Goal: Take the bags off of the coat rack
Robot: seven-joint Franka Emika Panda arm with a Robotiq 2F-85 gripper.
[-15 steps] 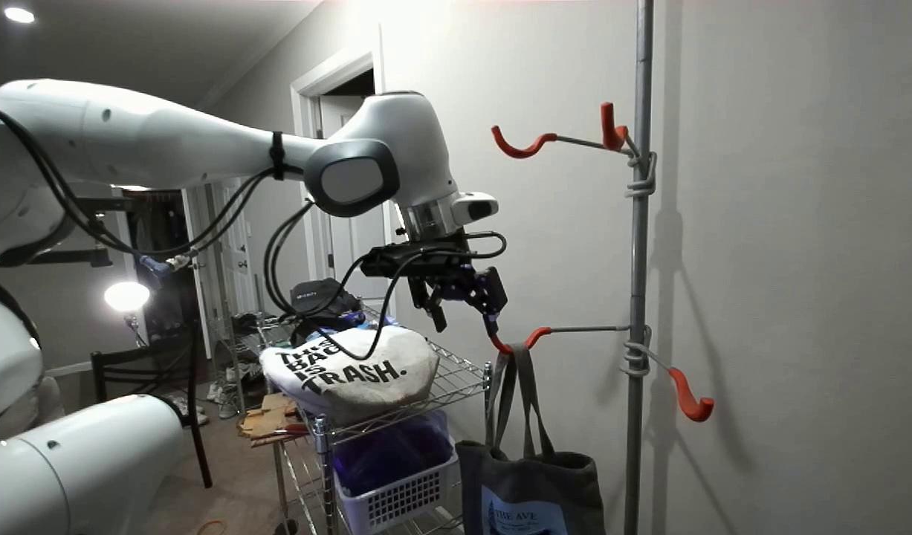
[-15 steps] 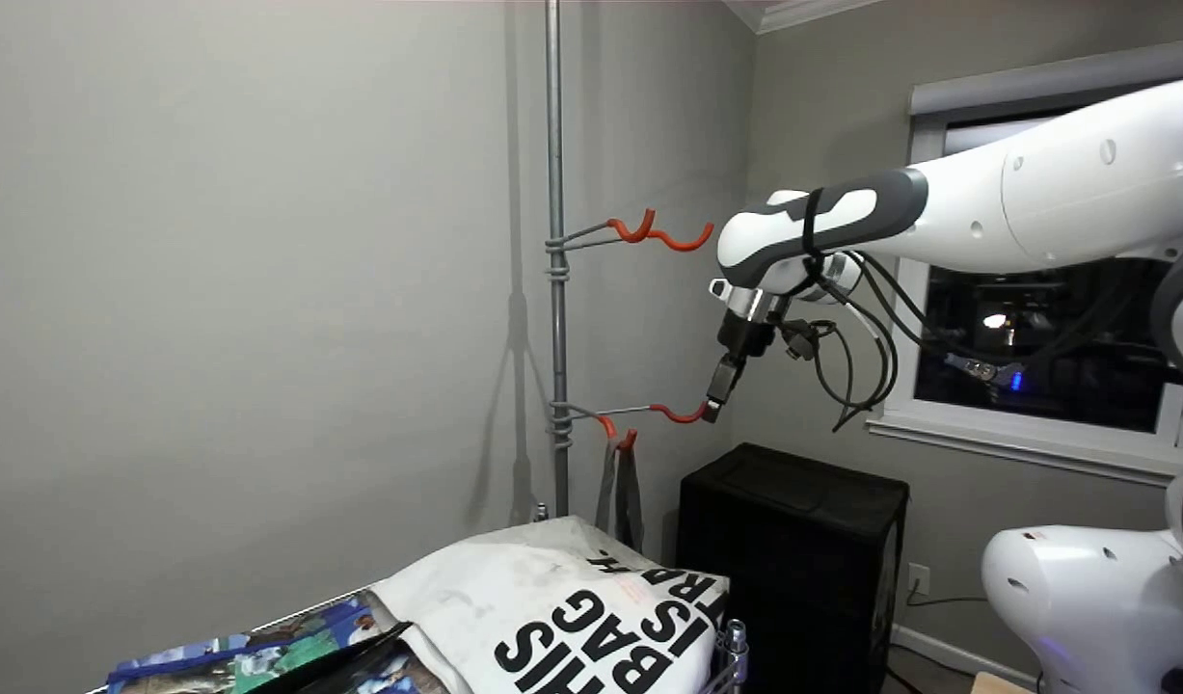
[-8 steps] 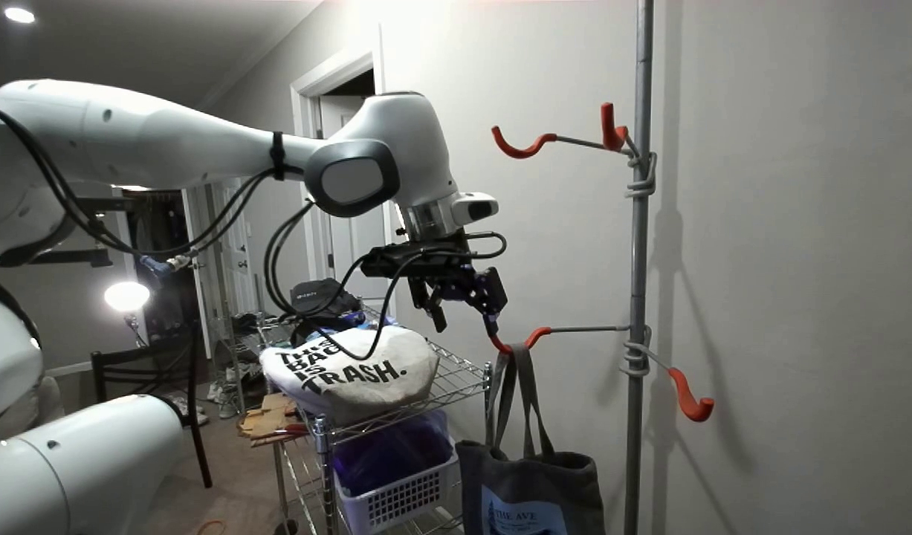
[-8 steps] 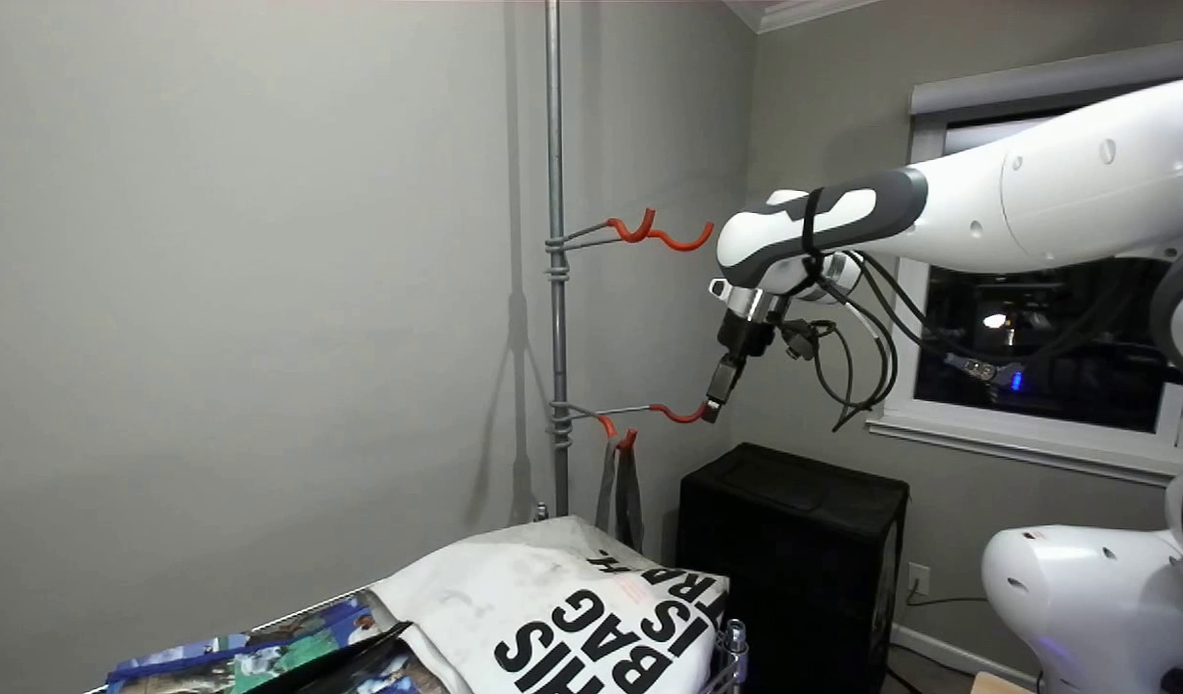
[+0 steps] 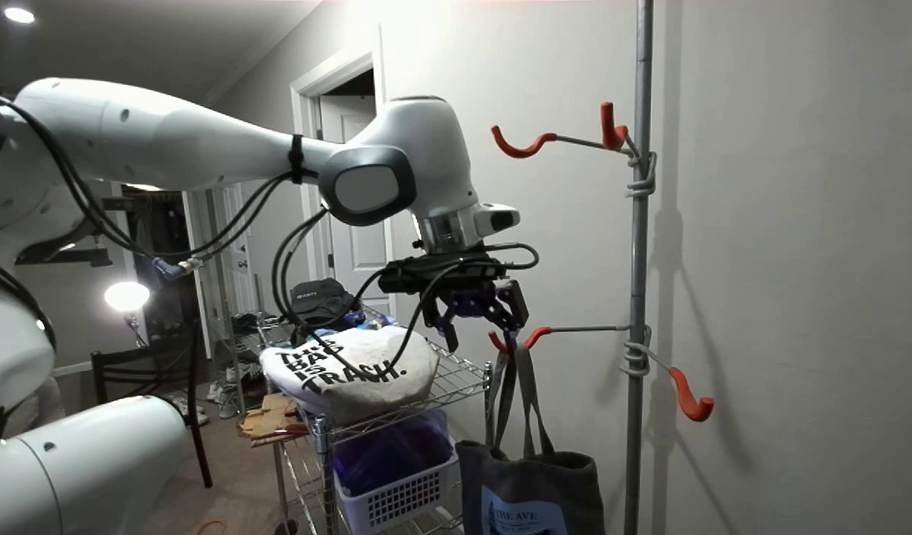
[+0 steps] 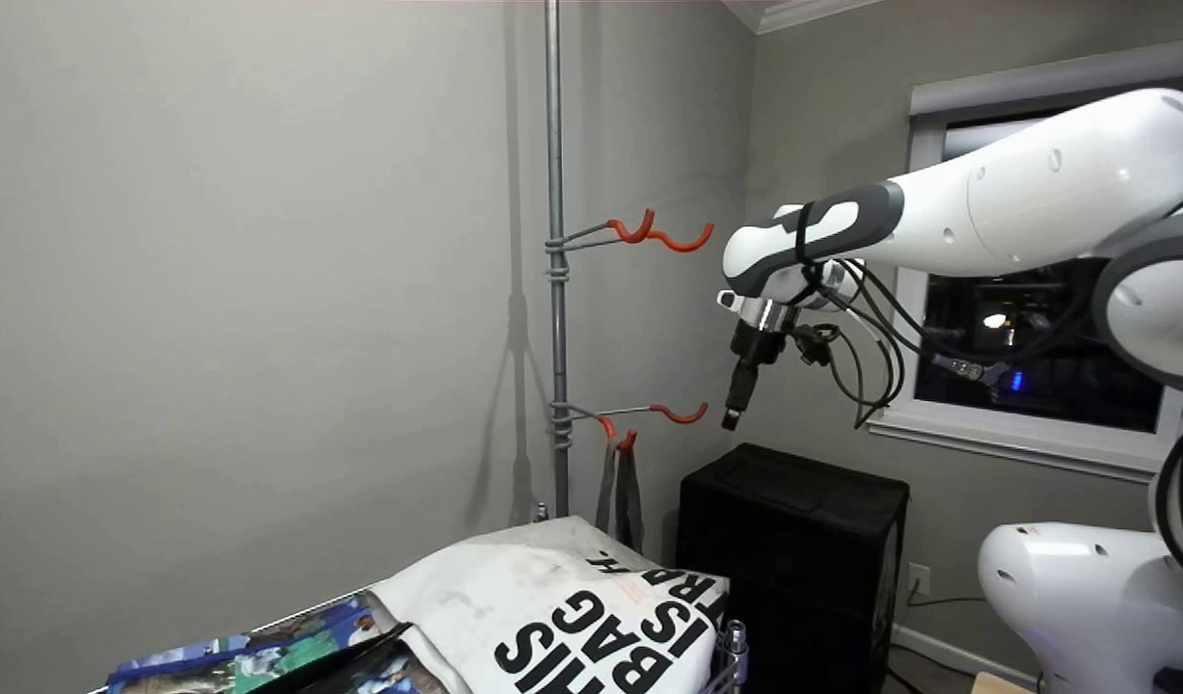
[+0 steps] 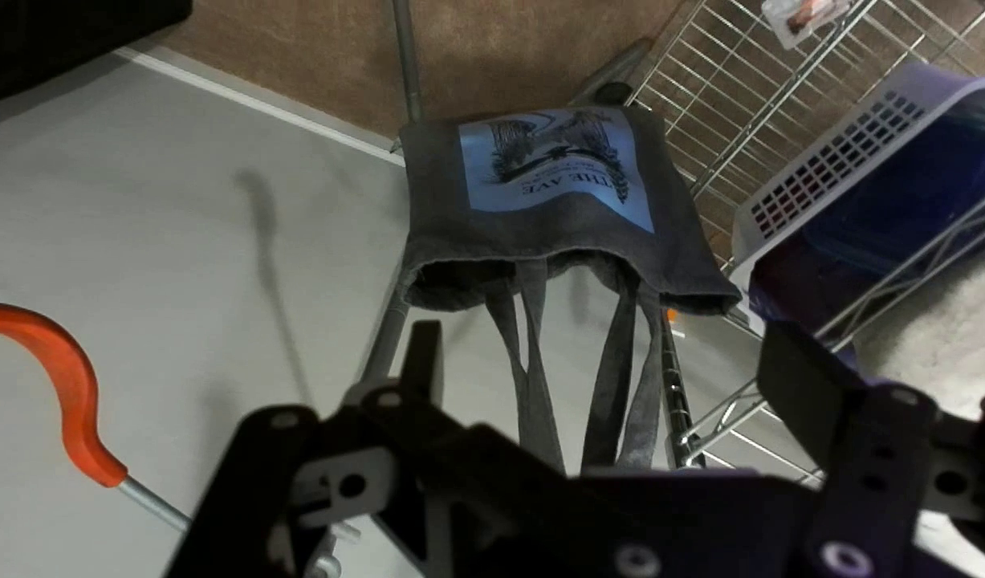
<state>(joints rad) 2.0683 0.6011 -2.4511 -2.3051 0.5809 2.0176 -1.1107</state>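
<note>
Currently grey cloth tote [image 5: 530,479] hangs by flat fabric straps [image 5: 528,379] from curved, red-orange hook [image 5: 536,336] on lower tier of coat rack [image 5: 639,260], slim tubular metal. Angular black pincer [image 7: 603,345], jaws spread wide, apart from straps. White tote [image 5: 351,394], bold black lettering, slumped on shiny wire cart [image 5: 459,377] above perforated plastic basket [image 5: 407,499].

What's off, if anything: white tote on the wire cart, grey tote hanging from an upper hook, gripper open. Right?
No: the grey tote hangs from a lower hook, seen in an exterior view. The white tote on the wire cart and the open gripper are right.
</note>
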